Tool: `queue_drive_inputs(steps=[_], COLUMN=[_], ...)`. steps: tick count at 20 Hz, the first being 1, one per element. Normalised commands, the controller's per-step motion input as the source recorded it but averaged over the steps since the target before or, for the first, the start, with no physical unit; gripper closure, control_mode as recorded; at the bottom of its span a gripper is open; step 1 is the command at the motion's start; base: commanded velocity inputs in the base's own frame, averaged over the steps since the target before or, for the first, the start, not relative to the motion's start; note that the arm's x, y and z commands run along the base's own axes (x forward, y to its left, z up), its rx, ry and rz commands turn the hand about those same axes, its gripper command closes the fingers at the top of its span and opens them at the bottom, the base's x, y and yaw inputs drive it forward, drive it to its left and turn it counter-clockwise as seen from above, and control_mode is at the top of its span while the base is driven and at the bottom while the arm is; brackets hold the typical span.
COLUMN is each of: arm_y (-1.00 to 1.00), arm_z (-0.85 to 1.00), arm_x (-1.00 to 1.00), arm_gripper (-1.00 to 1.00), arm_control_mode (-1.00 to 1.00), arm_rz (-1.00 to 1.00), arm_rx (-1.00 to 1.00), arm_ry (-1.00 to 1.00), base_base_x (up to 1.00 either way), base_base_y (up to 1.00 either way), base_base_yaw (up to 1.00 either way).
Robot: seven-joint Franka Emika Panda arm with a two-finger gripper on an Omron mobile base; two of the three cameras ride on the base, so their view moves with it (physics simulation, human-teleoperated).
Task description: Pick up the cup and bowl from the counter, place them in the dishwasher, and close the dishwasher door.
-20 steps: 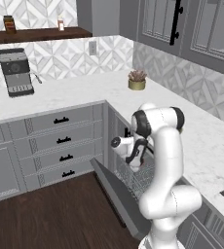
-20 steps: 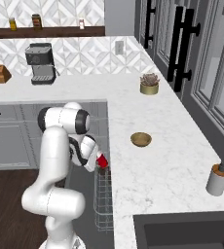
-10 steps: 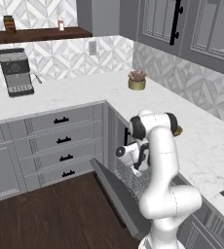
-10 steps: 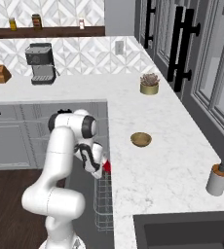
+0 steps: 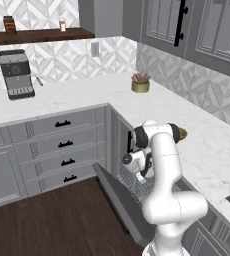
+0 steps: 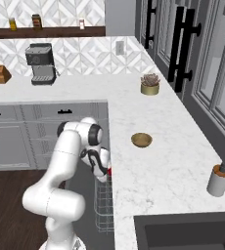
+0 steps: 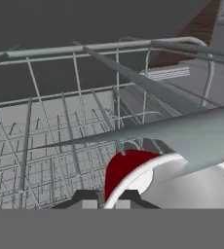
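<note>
1. The gripper (image 7: 104, 198) is down inside the dishwasher (image 5: 137, 185), in among the wire rack (image 7: 60, 146). The jaws are pinched nearly together on the rim of the cup (image 7: 133, 177), so it's clamped, not let go yet.

2. The bit that matters: the cup sits right at the fingertips, bulging off to the right of the jaws and slightly ahead. Red wall faces the camera, and the white rim curves away to the right. Its long axis looks tilted rather than square to the rack floor, though I can't read the exact angle.

3. Rack wires run just ahead of and above the jaws, with one thick bar crossing right over the cup. Looks tight, so I'd guess the release wants a short drop and then a straight back-out.

4. From the right base view, a speck of the red cup shows by the wrist at the counter (image 6: 148, 171) edge.

5. The bowl (image 6: 142, 140) is up on the counter, well apart from the jaws, above and off to the side. That's the next fetch, and the dishwasher door (image 5: 119, 200) hangs open below.
</note>
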Motion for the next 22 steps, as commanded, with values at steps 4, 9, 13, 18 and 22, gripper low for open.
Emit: queue_drive_inputs(steps=[4,9,13,18,22], arm_y=[0.31,0.57,0.67,0.98,0.79], arm_z=[-0.48,-0.59,-0.8,-0.37,0.2], arm_x=[0.25,0.21,-0.03,-0.17,-0.56], arm_gripper=[1.0,1.0,-1.0,-1.0,-1.0], arm_control_mode=[-1.0,-1.0,-1.0,-1.0,-1.0], arm_rz=[0.07,0.08,0.12,0.08,0.05], arm_rx=[0.05,0.07,0.04,0.0,-0.12], arm_ry=[0.05,0.03,0.0,0.0,-0.12], base_base_x=[0.0,0.0,0.0,0.0,0.0], base_base_y=[0.0,0.0,0.0,0.0,0.0], base_base_yaw=[0.0,0.0,0.0,0.0,0.0])
